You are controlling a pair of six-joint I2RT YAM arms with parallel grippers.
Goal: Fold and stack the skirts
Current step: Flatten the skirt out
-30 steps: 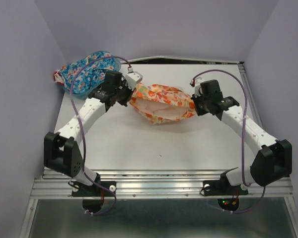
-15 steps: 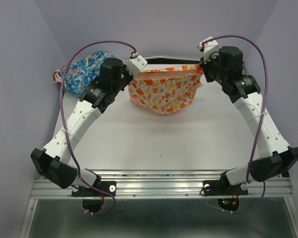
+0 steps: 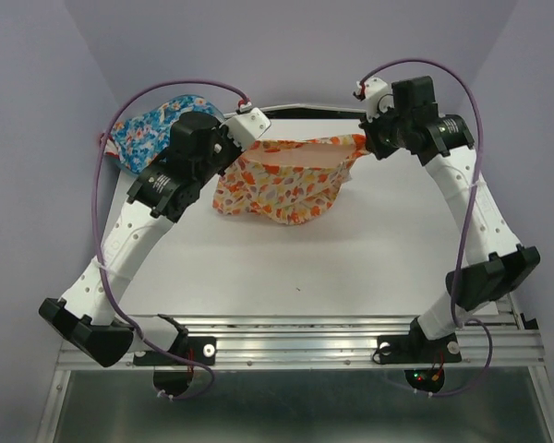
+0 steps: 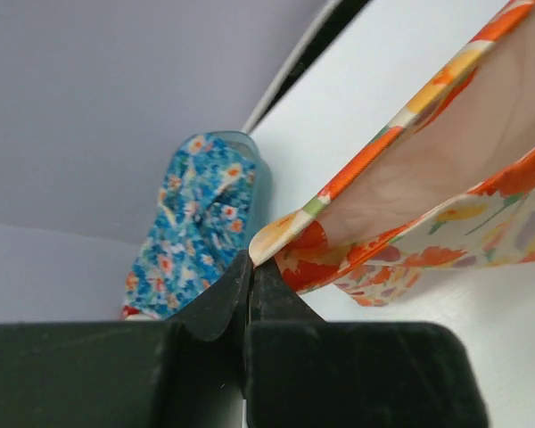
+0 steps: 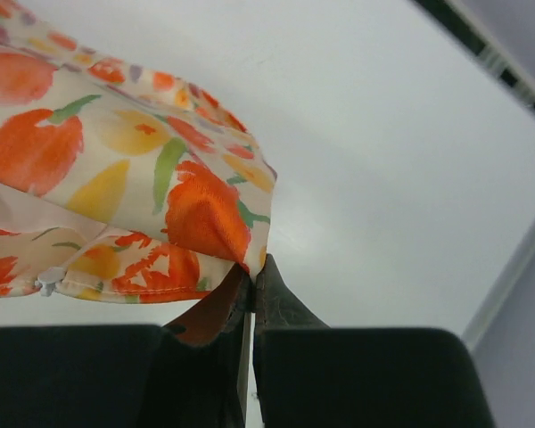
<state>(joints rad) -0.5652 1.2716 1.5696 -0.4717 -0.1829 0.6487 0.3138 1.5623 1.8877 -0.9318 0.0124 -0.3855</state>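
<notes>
The cream-yellow skirt [image 3: 282, 180] with orange-red flowers hangs stretched between both grippers above the back of the table, its waistband up and its hem sagging down. My left gripper [image 3: 243, 148] is shut on its left waistband corner [image 4: 276, 239]. My right gripper [image 3: 362, 143] is shut on its right corner [image 5: 250, 241]. The bright blue floral skirt [image 3: 146, 125] lies at the back left, in the blue basket; it also shows in the left wrist view [image 4: 196, 214].
The translucent blue plastic basket [image 4: 257, 183] stands at the back left corner. Purple walls close in the left, back and right. A dark gap [image 3: 295, 111] runs along the table's back edge. White table [image 3: 305, 268] lies under the skirt.
Both arms have risen from low over the table and spread, lifting the cream-yellow skirt off the surface and pulling it wide; since half a second ago it shifted slightly left and forward.
</notes>
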